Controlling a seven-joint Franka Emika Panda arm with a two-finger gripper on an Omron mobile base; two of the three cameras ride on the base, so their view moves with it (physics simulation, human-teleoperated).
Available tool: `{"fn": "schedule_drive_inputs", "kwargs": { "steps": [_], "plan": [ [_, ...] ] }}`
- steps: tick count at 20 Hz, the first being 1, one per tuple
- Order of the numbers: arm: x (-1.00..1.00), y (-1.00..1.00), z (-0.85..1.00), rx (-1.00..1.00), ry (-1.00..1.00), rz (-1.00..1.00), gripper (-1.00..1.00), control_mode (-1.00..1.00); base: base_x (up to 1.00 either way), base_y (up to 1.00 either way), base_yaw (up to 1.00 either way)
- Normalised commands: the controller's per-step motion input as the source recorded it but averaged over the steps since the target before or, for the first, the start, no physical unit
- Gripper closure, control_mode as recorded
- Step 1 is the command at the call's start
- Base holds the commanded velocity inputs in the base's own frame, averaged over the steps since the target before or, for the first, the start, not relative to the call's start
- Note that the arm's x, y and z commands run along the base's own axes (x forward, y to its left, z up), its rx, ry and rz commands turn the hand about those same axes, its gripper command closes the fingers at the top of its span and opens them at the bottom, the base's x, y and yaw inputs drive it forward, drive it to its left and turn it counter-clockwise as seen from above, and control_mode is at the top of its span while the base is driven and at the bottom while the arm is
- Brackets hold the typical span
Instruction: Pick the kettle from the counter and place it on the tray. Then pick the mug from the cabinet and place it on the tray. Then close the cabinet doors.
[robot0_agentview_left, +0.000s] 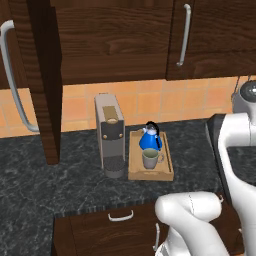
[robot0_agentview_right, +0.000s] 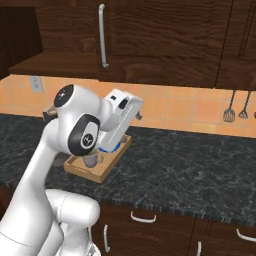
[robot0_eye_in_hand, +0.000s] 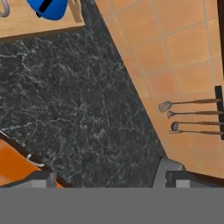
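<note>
Drawers (robot0_agentview_left: 120, 220): nearest, below the table edge in front of the tray; not part of the task.
Table (robot0_agentview_left: 60, 185): dark speckled stone; carries the tray.
Hand (robot0_eye_in_hand: 107, 179): open, tips wide apart, nothing between them; it looks down on bare table, with the tray at one corner of its view.
Tray (robot0_agentview_left: 167, 165): light wood, long axis running away from the robot.
Mug (robot0_agentview_left: 150, 158): on the tray, at its near end.
Kettle (robot0_agentview_left: 150, 139): on the tray, just behind the mug; both placings look done.
Coffee machine (robot0_agentview_left: 111, 135): just left of the tray.
Utensils (robot0_eye_in_hand: 192, 116): hang on the tiled wall, well right of the tray.
Open door (robot0_agentview_left: 45, 75): above and left of the tray, swung out edge-on toward the robot; its bar handle (robot0_agentview_left: 12, 75) runs vertically.
Other fronts (robot0_agentview_left: 115, 40): above the tray, apparently flush; cannot tell whether the second door is fully shut.
Key relation: by my reading the open door lies up and across the tray from the hand, so the reach goes left and upward, then pushes the panel back toward the wall.
</note>
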Motion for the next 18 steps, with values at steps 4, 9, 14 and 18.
{"fn": "schedule_drive_inputs", "kwargs": {
  "steps": [4,9,14,18],
  "plan": [
    [-0.25,0.05,0.0,0.01,-0.02,0.0,-1.0,-1.0,0.0,0.0,0.0],
    [-0.26,0.18,0.0,0.0,-0.01,0.01,-1.0,-1.0,0.0,0.0,0.0],
    [-0.32,0.32,0.0,0.0,-0.02,0.06,-1.0,-1.0,0.0,0.0,0.0],
    [-0.36,0.6,0.0,0.0,-0.03,0.16,-1.0,-1.0,0.0,0.0,0.0]
  ]
}}
